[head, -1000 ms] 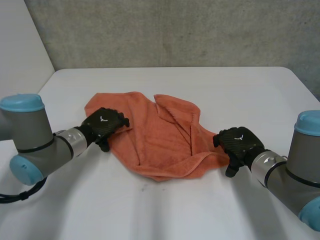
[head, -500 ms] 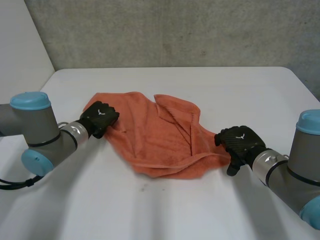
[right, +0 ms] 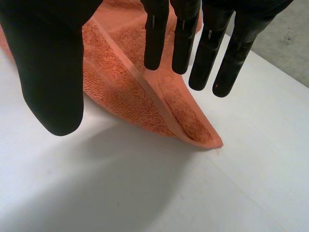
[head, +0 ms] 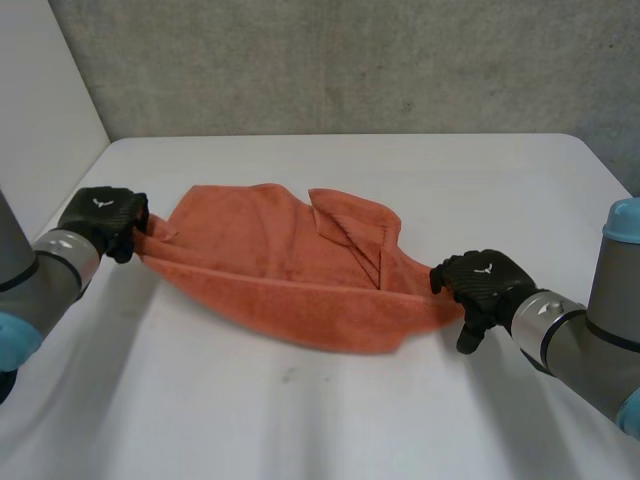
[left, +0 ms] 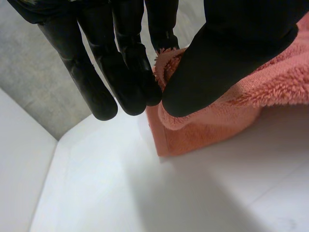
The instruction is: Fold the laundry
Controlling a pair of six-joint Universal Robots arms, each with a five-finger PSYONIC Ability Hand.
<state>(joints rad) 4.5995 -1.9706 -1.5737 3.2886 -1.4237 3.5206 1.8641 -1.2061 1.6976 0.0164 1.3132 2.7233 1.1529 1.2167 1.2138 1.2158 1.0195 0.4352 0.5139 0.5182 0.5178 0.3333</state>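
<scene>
White counter [head: 330, 420] carries orange towel [head: 290, 280], stretched between our hands — left hand [head: 100, 212] pinches its left corner, thumb against fingers [left: 128, 63]; right hand [head: 480, 280] over right corner — fingers [right: 207, 53] straight, spread, holding nothing.

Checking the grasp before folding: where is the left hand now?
In the head view, the left hand pinches the orange towel at its left end, near the table edge on that side.

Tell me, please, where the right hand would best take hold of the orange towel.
Probably the towel's pointed corner, which lies flat on the table at the fingertips of the open right hand. Come down from above, thumb and fingers either side of its hemmed edge. The left hand pinches the opposite end.
</scene>
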